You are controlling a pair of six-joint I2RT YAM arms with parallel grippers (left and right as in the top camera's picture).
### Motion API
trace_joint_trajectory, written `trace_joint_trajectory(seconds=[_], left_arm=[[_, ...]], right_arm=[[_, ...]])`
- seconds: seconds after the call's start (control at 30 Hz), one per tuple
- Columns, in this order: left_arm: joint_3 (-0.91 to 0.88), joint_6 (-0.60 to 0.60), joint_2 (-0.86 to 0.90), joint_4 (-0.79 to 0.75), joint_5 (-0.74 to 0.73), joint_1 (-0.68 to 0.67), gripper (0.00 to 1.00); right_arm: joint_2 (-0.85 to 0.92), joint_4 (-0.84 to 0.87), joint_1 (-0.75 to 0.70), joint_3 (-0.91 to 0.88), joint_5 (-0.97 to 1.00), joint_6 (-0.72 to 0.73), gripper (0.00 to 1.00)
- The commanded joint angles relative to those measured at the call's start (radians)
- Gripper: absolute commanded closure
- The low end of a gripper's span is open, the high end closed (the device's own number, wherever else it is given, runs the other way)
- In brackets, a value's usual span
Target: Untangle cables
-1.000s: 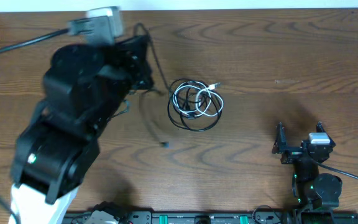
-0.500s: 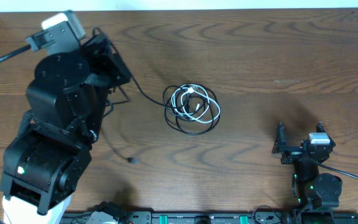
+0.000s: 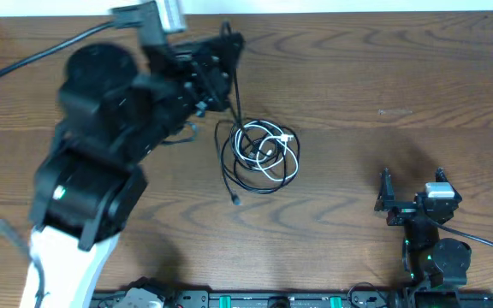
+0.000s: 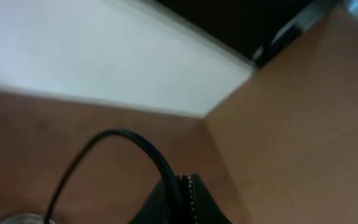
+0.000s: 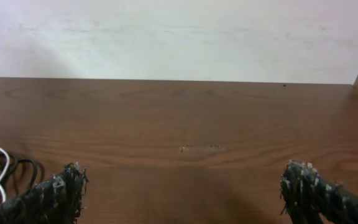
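Our right claw sits low at the near right of the table, its fingers spread wide with nothing between them. Farther in, at mid-table, the cables lie in a loose coiled heap. It is made of black loops with the white cable wound through them, and one black plug end trails out on the near side. Beyond that, by the far edge, our left claw is pinched shut on a black cable, which runs straight from its tips down into the heap. Our left wrist view shows that strand arching off the closed tips.
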State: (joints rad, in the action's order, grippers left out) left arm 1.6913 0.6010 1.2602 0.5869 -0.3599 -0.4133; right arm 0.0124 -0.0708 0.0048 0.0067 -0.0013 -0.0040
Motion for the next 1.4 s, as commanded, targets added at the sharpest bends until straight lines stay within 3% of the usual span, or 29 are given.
trace_joint_trajectory(seconds=[0.0, 0.07, 0.23, 0.37, 0.47, 0.57, 0.67, 0.73, 0.77, 0.8, 0.93, 1.2, 1.37], left_arm=[[0.016, -0.066, 0.068, 0.058, -0.047, 0.003, 0.93], [0.016, -0.112, 0.103, 0.126, 0.084, 0.003, 0.93], [0.016, -0.121, 0.196, 0.284, 0.629, 0.019, 0.93], [0.016, -0.088, 0.255, 0.368, 0.713, 0.098, 0.92], [0.016, -0.052, 0.279, 0.417, 0.713, 0.164, 0.83], [0.016, -0.038, 0.291, 0.455, 0.706, 0.216, 0.34], [0.016, -0.043, 0.294, 0.479, 0.622, 0.243, 0.16], [0.016, -0.106, 0.294, 0.488, 0.499, 0.245, 0.13], [0.015, -0.238, 0.295, 0.491, 0.319, 0.243, 0.13], [0.014, -0.270, 0.296, 0.491, 0.252, 0.243, 0.13], [0.010, -0.271, 0.311, 0.523, 0.053, 0.229, 0.13], [-0.081, -0.275, 0.356, 0.579, 0.039, 0.074, 0.15], [-0.129, -0.339, 0.442, 0.571, 0.086, -0.039, 0.20]], right_arm=[[-0.006, -0.005, 0.012, -0.002, -0.002, 0.014, 0.01], [-0.006, -0.005, 0.012, -0.002, -0.002, 0.014, 0.01], [-0.006, -0.005, 0.012, -0.002, -0.002, 0.014, 0.01], [-0.006, -0.005, 0.012, -0.002, -0.002, 0.014, 0.01], [-0.006, -0.005, 0.012, -0.002, -0.002, 0.014, 0.01], [-0.006, -0.005, 0.012, -0.002, -0.002, 0.014, 0.01], [-0.006, -0.005, 0.012, -0.002, -0.002, 0.014, 0.01], [-0.006, -0.005, 0.012, -0.002, -0.002, 0.014, 0.01], [-0.006, -0.005, 0.012, -0.002, -0.002, 0.014, 0.01], [-0.006, -0.005, 0.012, -0.002, -0.002, 0.014, 0.01], [-0.006, -0.005, 0.012, -0.002, -0.002, 0.014, 0.01], [-0.006, -0.005, 0.012, -0.002, -0.002, 0.014, 0.01], [-0.006, -0.005, 0.012, -0.002, -0.002, 0.014, 0.01]])
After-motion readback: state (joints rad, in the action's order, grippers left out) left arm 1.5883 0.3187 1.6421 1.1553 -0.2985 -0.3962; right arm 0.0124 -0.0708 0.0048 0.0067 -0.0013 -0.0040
